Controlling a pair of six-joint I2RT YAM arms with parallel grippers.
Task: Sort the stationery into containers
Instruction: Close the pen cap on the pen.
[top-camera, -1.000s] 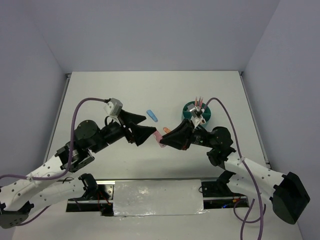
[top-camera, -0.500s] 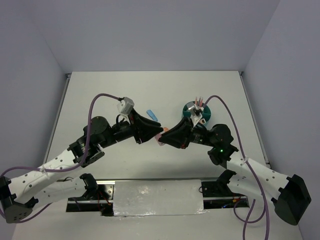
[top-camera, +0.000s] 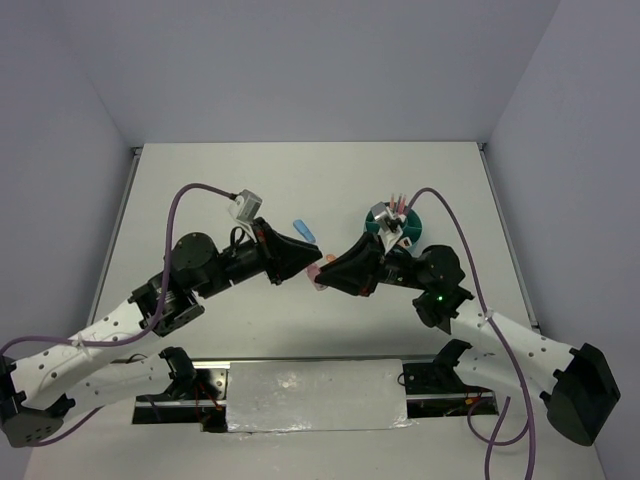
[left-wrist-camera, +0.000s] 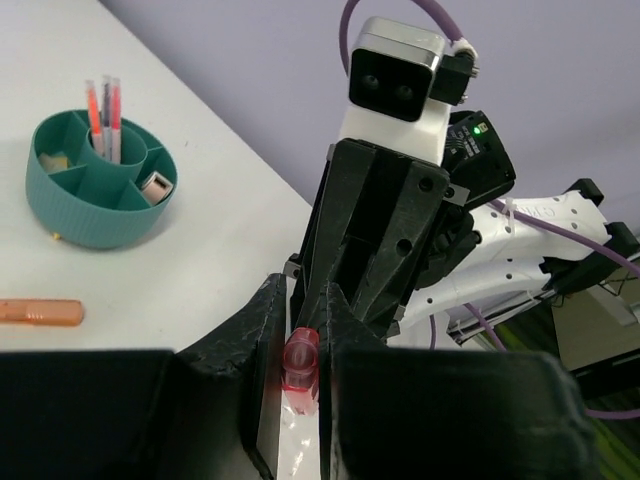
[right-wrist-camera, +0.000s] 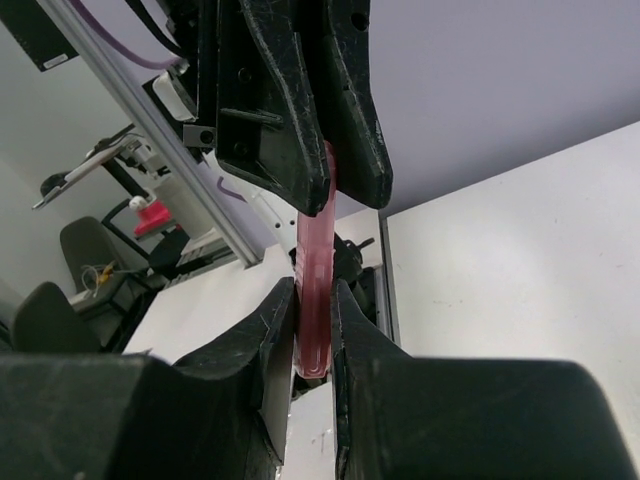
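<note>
A pink oblong piece (top-camera: 316, 272) hangs above the table, gripped at both ends. My left gripper (left-wrist-camera: 302, 340) is shut on one end of the pink piece (left-wrist-camera: 301, 362). My right gripper (right-wrist-camera: 313, 320) is shut on the other end of the same piece (right-wrist-camera: 312, 270), and the two sets of fingers meet tip to tip. The round teal organiser cup (left-wrist-camera: 100, 180) stands behind the right arm, with pens (left-wrist-camera: 105, 115) upright in its middle compartment and a small white-grey block (left-wrist-camera: 155, 183) in an outer one. In the top view the cup (top-camera: 412, 232) is partly hidden by the right wrist.
A blue oblong piece (top-camera: 304, 231) lies on the table just beyond the meeting grippers. An orange oblong piece (left-wrist-camera: 40, 312) lies flat on the table near the cup. Grey walls close in the table on three sides.
My left arm swung right to the pink piece and its jaws closed on the free end. The right gripper kept its hold and barely moved.
</note>
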